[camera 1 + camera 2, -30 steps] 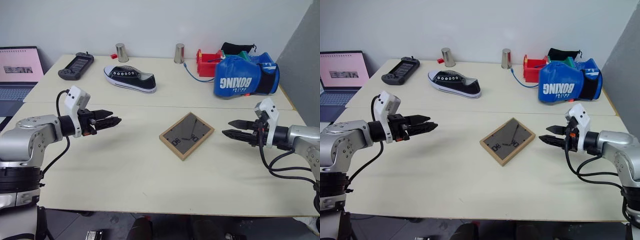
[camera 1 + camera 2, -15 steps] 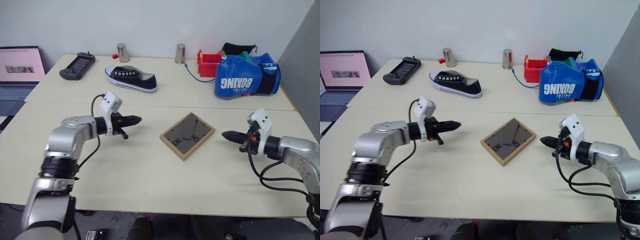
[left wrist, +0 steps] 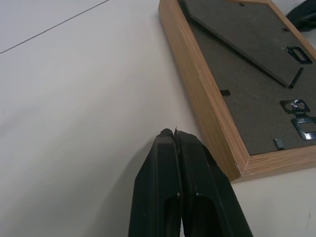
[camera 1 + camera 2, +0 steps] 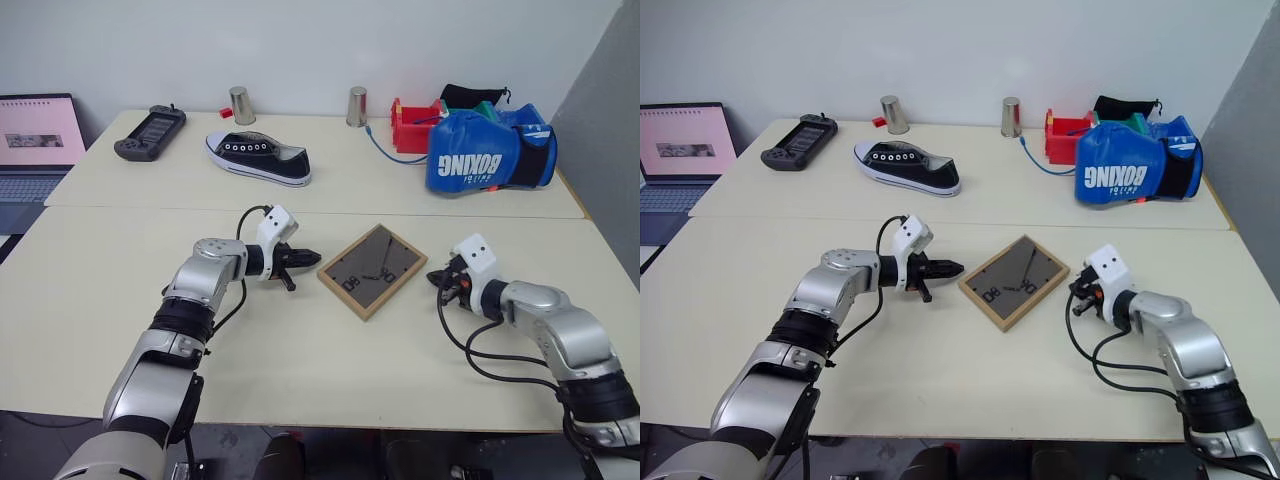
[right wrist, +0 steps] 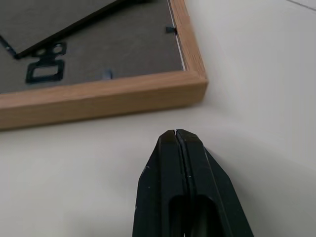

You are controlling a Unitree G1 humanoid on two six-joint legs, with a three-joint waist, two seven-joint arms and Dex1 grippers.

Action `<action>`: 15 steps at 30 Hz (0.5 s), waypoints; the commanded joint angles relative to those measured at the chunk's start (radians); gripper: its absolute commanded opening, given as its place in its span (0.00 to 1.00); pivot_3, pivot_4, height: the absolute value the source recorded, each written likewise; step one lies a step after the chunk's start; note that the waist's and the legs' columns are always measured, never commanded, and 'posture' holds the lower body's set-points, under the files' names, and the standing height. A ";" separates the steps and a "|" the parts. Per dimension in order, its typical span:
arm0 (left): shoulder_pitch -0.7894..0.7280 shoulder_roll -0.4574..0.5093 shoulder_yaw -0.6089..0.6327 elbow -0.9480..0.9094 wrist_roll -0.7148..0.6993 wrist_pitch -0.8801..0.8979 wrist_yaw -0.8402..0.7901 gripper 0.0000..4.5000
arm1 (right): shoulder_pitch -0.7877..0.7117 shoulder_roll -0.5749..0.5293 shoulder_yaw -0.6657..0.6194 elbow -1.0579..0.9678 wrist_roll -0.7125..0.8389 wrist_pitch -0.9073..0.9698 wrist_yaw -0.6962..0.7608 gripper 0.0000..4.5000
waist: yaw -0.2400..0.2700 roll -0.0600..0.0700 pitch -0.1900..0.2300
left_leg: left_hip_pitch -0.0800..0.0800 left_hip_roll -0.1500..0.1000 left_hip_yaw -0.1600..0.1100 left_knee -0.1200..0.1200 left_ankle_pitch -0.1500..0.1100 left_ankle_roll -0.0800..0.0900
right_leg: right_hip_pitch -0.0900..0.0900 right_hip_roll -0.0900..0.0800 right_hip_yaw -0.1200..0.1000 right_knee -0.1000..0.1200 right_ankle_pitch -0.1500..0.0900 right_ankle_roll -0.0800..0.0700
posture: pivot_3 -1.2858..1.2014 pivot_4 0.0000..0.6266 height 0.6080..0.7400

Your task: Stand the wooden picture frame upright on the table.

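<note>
Both arms: silver-grey metal shells, rounded segments, black bands at the joints.

Left arm [image 4: 185, 310]: white boxy camera block on the wrist, black cable looping from it back along the forearm.

Right arm [image 4: 560, 340]: same white block at the wrist, black cables hanging in loops under the forearm.

Left gripper [image 3: 174, 134]: two matte black fingers, tapered, flat faces pressed together, thin seam between.

Right gripper [image 5: 175, 133]: same black pair, tips rounded, closed tight.

Probably a lab: bare tables [image 4: 300, 340], laptop [image 4: 38, 140], assorted test props.
</note>
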 commanded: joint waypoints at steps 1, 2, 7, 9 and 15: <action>0.014 -0.003 -0.004 -0.085 -0.005 0.012 -0.038 0.02 | -0.065 0.057 0.019 0.067 -0.042 -0.067 -0.018 0.00 | -0.001 0.000 0.000 | 0.000 0.000 0.000 0.000 0.000 0.000 | 0.000 0.000 0.000 0.000 0.000 0.000 | 0.52 0.24 1.00; 0.026 0.000 -0.004 -0.113 -0.008 0.024 -0.043 0.02 | -0.080 0.073 0.023 0.087 -0.050 -0.078 -0.018 0.00 | -0.001 0.000 0.000 | 0.000 0.000 0.000 0.000 0.000 0.000 | 0.000 0.000 0.000 0.000 0.000 0.000 | 0.52 0.24 1.00; 0.095 0.018 0.000 -0.252 -0.020 0.084 -0.050 0.02 | -0.134 0.127 0.046 0.153 -0.072 -0.119 0.005 0.00 | -0.005 0.000 0.000 | 0.000 0.000 0.000 0.000 0.000 0.000 | 0.000 0.000 0.000 0.001 0.000 0.000 | 0.52 0.24 1.00; 0.126 0.027 0.004 -0.313 -0.028 0.117 -0.046 0.02 | -0.146 0.144 0.053 0.160 -0.070 -0.129 0.029 0.00 | -0.008 0.000 0.000 | 0.000 0.000 0.000 0.000 0.000 0.000 | 0.000 0.000 0.000 0.001 0.000 0.000 | 0.52 0.24 1.00; 0.248 0.067 0.036 -0.545 -0.071 0.230 -0.009 0.02 | -0.148 0.178 0.075 0.132 -0.059 -0.121 0.073 0.00 | -0.019 0.000 0.000 | 0.000 0.000 -0.001 0.000 0.000 0.000 | 0.000 0.000 0.000 0.001 0.000 0.000 | 0.52 0.24 1.00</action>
